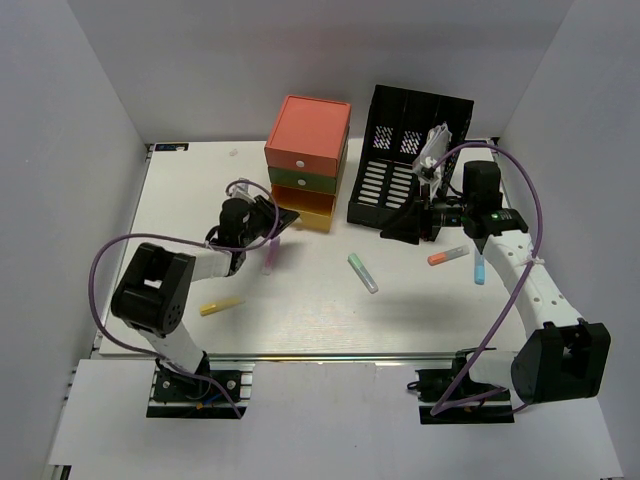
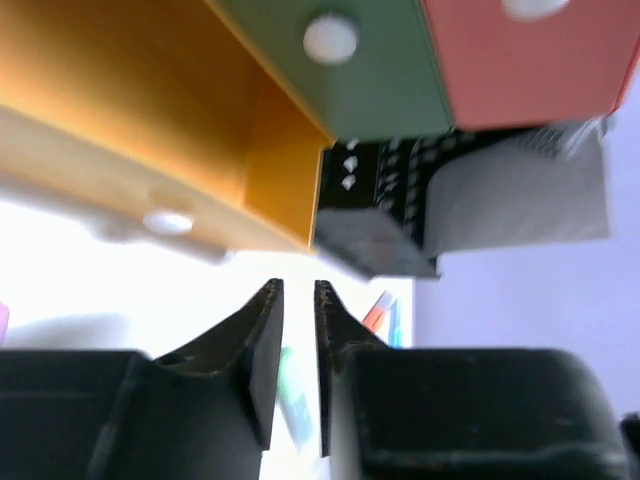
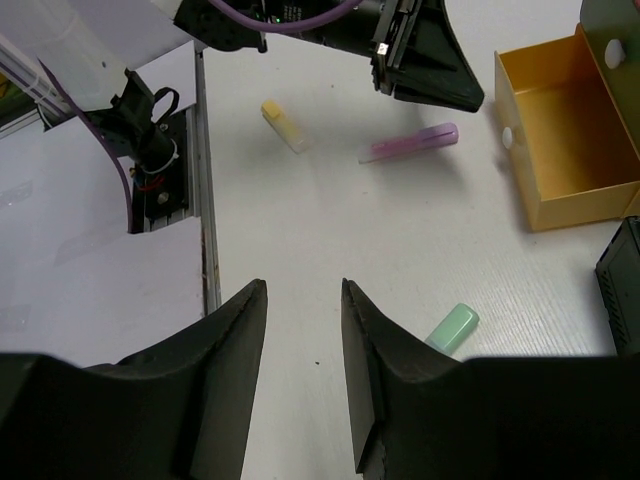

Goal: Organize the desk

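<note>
We see the desk (image 1: 300, 320) lying flat under both arms. Its long axis runs left to right in the top view, and its metal rail lies along the near edge by the arm bases.

The left arm bends at the elbow and reaches forward. The left gripper (image 1: 283, 218) sits just in front of the pulled-out yellow drawer (image 3: 560, 130), jaws nearly together with a thin slit between them, holding nothing. The right arm stretches up the right side with its wrist turned left. The right gripper (image 3: 300, 300) hangs above the desk with its jaws spread and empty.

The drawer box (image 1: 308, 150) stands at the back, and its open bottom drawer shows us only a bare yellow floor. Beside it stands the black file rack (image 1: 385, 180). A pink marker (image 3: 410, 145), a yellow marker (image 3: 285, 125) and a green marker (image 3: 452, 328) lie loose on the desk.
</note>
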